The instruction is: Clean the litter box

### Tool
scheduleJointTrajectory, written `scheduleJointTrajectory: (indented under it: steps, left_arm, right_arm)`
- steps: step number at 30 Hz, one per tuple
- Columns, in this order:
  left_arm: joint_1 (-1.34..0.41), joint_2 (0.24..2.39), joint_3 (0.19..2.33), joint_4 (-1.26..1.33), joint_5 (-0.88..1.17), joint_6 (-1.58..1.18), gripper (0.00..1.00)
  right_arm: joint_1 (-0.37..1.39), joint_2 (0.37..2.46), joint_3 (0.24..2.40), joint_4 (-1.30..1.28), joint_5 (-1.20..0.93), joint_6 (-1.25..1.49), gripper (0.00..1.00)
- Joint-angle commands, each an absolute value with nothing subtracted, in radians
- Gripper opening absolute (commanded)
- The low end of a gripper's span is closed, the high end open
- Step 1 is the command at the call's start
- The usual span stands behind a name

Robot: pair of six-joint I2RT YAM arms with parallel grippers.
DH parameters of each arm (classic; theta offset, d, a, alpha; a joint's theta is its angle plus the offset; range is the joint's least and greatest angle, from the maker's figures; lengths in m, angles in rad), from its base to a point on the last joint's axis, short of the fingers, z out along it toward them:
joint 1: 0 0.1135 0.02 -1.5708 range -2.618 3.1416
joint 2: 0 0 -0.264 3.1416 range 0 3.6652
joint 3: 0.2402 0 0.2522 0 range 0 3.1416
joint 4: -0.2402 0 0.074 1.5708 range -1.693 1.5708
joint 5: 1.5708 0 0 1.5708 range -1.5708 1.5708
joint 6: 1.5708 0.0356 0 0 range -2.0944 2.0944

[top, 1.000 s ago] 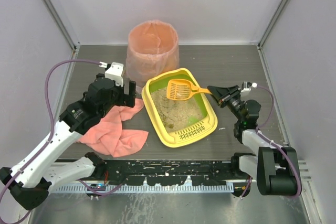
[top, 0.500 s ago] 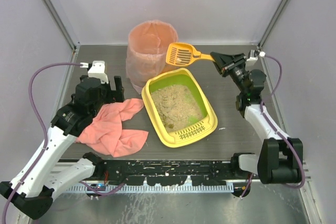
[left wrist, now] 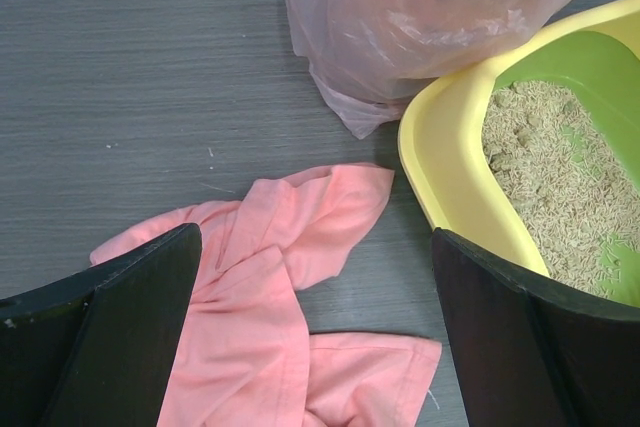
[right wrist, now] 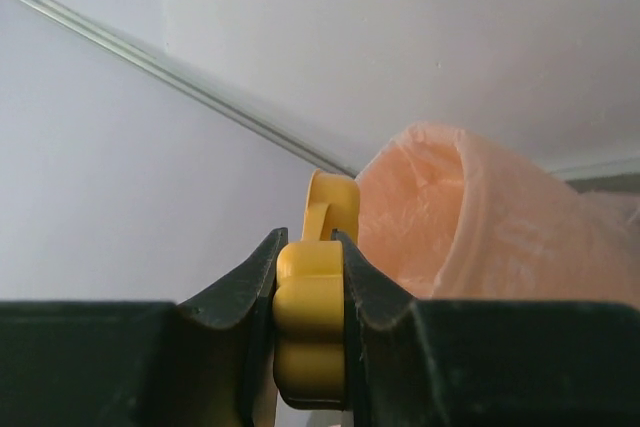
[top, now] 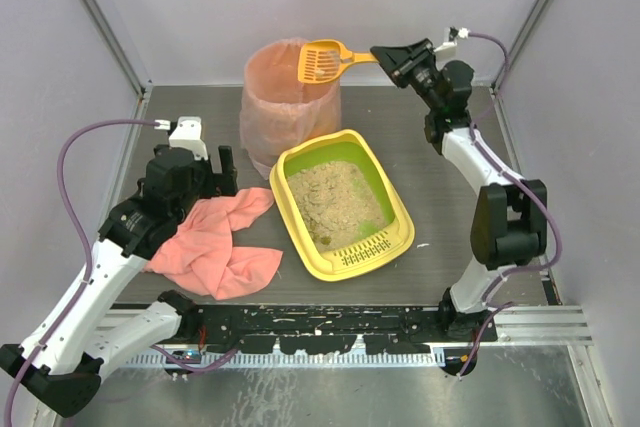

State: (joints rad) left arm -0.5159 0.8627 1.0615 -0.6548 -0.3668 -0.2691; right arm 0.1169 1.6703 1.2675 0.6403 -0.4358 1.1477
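Note:
The yellow litter box (top: 397,206), lime-green inside with beige litter and a slotted grate at its near end, sits mid-table; its rim shows in the left wrist view (left wrist: 445,172). My right gripper (top: 388,60) is shut on the handle of the orange scoop (top: 322,60) and holds it raised over the rim of the pink-lined bin (top: 290,107). In the right wrist view the gripper (right wrist: 311,277) clamps the scoop handle (right wrist: 311,327). My left gripper (top: 222,169) is open and empty above the pink cloth (top: 215,247), left of the box.
The pink cloth (left wrist: 270,337) lies crumpled on the dark table left of the litter box. The bin's bag (left wrist: 400,17) bulges close to the box's far corner. Grey walls enclose the table on three sides.
My right gripper has lifted the scoop out of the litter box and carried it back and left to the bin's rim. My left arm drew back slightly to the left early on, then stayed still.

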Motion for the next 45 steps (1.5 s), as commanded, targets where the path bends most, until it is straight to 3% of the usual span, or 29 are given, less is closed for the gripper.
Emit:
scheduleJointTrajectory:
  steps: [1, 7, 16, 21, 25, 30, 45]
  left_arm:
    - [-0.511, 0.857, 1.066, -0.644, -0.368, -0.265, 0.99]
    - [-0.511, 0.858, 1.069, -0.652, -0.366, -0.263, 0.99]
    - [-0.511, 0.863, 1.068, -0.652, -0.354, -0.264, 0.99]
    - [-0.511, 0.871, 1.071, -0.655, -0.346, -0.264, 1.00]
    - [-0.511, 0.869, 1.071, -0.656, -0.344, -0.264, 0.99]
    - [-0.511, 0.863, 1.072, -0.657, -0.334, -0.264, 0.99]
    - [-0.510, 0.877, 1.067, -0.649, -0.265, -0.273, 0.99]
  right_arm:
    - [0.140, 1.774, 1.473, 0.647, -0.467, 0.941, 0.01]
    - [0.176, 1.877, 1.659, 0.553, -0.550, 0.632, 0.01]
    - [0.267, 1.865, 1.806, 0.316, -0.572, 0.115, 0.01]
    - [0.374, 1.855, 1.908, 0.076, -0.440, -0.228, 0.01]
    - [0.452, 1.840, 1.916, 0.029, -0.328, -0.368, 0.01]
    - [0.497, 1.824, 1.936, 0.032, -0.238, -0.325, 0.01]
    - [0.563, 1.576, 1.851, 0.108, 0.209, 0.273, 0.01]
